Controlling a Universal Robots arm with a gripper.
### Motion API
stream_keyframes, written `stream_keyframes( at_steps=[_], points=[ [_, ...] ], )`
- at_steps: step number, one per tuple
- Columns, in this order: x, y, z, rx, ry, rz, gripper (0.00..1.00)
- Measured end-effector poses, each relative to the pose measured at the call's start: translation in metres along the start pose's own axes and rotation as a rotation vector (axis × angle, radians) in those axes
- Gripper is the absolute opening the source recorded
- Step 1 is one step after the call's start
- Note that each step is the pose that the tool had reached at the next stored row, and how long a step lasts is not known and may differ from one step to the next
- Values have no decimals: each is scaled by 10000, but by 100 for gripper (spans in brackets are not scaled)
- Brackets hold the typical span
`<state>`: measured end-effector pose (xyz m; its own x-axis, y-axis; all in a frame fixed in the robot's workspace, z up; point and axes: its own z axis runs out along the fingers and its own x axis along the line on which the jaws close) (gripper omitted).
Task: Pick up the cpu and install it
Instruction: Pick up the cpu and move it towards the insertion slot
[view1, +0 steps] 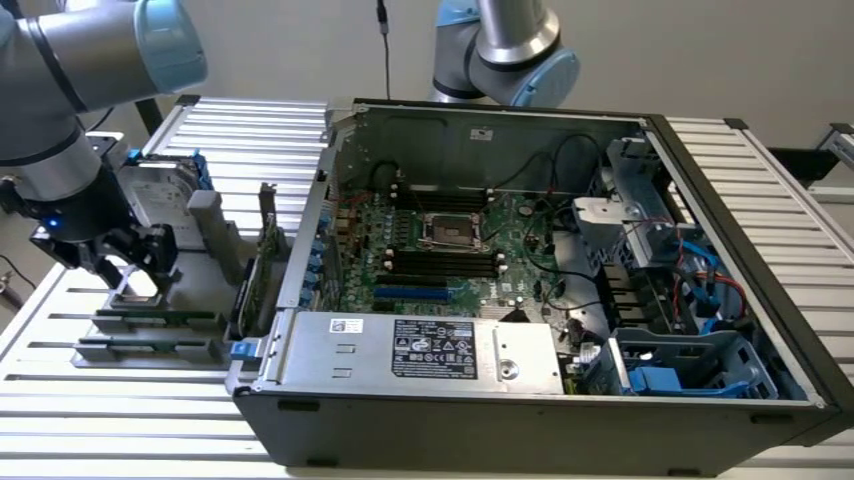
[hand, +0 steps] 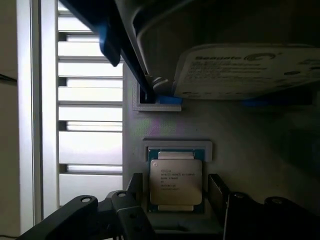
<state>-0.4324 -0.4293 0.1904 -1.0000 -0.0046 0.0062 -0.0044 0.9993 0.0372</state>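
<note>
On the exterior view's left we see the robot arm (view1: 80, 120) reaching down over a grey parts stand (view1: 214, 235) that sits on the slatted table (view1: 120, 430). Its gripper (view1: 130, 268) hangs just above the stand with its jaws spread wide and nothing held. From the wrist we see the cpu (hand: 176, 182) lying flat in a shallow framed pocket of that stand, silver top up. One dark finger (hand: 100, 212) stands on each side of it, apart from its edges. Behind the pocket a hard drive (view1: 154, 190) leans upright in a blue frame, and near the stand's front edge two long memory sticks (view1: 154, 322) lie in their slots. Just beside the stand, further right, we find the open computer case (view1: 534, 425). Its green main board (view1: 454, 250) carries an uncovered square socket (view1: 451, 232) near the middle. A silver power supply (view1: 427, 347) runs along the near wall, and blue cables (view1: 707, 280) sit at the case's far right. A second arm (view1: 501, 50) stands behind the case.
</note>
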Motion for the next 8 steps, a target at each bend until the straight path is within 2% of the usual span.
stream_keyframes(
  at_steps=[8],
  points=[
    [-1, 10, 18, 0, 0, 0, 64]
  ],
)
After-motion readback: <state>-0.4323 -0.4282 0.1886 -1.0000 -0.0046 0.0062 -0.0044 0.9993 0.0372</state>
